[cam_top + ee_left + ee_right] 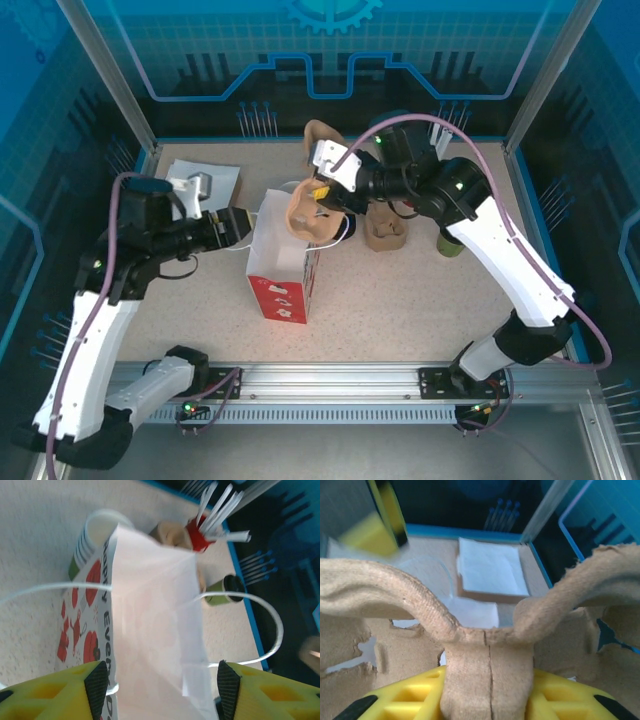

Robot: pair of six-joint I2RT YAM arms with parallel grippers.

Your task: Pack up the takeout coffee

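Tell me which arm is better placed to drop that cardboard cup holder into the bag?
Right. The right gripper holds the cardboard carrier above the open mouth of the paper bag, while the left gripper sits open at the bag's rim.

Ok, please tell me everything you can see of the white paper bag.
The paper bag stands upright on the table, mouth open. It looks like thin white paper, with red pictures and dark lettering on one side and two thin white handles. The left gripper is at its left rim, fingers apart on either side of one wall. The right gripper holds a pulp carrier at the mouth; contact unclear.
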